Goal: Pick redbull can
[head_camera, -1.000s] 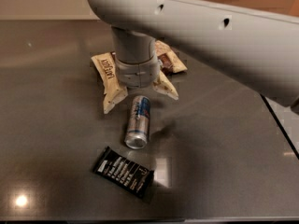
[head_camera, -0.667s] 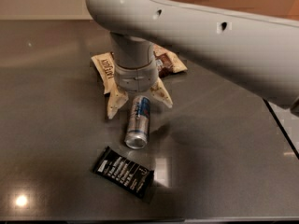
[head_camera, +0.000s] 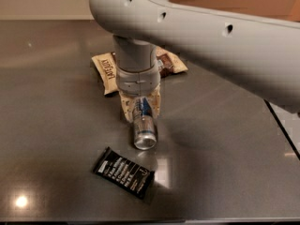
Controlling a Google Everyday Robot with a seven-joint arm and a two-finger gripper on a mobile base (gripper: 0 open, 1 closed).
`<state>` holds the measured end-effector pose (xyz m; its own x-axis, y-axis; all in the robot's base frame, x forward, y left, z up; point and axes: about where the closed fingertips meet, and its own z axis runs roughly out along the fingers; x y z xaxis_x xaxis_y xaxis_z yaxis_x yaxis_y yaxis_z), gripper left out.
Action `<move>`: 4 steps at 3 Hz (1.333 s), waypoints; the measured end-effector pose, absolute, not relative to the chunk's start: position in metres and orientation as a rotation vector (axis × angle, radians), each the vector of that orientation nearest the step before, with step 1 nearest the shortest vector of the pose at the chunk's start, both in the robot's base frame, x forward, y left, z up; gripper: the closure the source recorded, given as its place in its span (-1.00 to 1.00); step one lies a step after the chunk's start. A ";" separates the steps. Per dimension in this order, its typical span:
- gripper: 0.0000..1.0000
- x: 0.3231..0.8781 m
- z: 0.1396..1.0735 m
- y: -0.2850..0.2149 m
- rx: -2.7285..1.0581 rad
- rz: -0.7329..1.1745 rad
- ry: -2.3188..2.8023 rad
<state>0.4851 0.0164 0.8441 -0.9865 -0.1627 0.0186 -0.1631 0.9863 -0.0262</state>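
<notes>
Closing of the gripper (head_camera: 142, 114) is the main change: its fingers (head_camera: 125, 107), splayed wide of the can (head_camera: 144, 135) in the earlier frames, now stand narrow and flank the can. The wrist has also come lower over it. The can has shifted slightly to the right; the bar (head_camera: 123, 172) and the packet have kept their place.

The can lies on its side on the table (head_camera: 56, 125), near the middle, with one shiny end facing the front edge. The gripper surrounds its rear half, so only the front end and a short blue and silver strip between the fingers show. The cream and brown packet (head_camera: 172, 63) lies behind the wrist, partly covered by it. The arm (head_camera: 211, 36) crosses the upper right and hides the table beneath; it is cut off at the right border. Print on the bar cannot be read.

The bar lies in front of the can, slightly to the left, near but apart. Bare table extends widely to the left of the can and also to its right, up to the table's right edge (head_camera: 280, 125), where a paler surface begins. The front edge runs along the bottom, just past the bar.
</notes>
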 end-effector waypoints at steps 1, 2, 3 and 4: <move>0.71 0.487 0.858 0.010 0.249 0.025 -3.144; 1.00 0.491 0.882 -0.004 0.255 -0.020 -3.193; 1.00 0.495 0.905 -0.019 0.287 -0.071 -3.231; 1.00 0.501 0.943 -0.028 0.407 -0.154 -3.278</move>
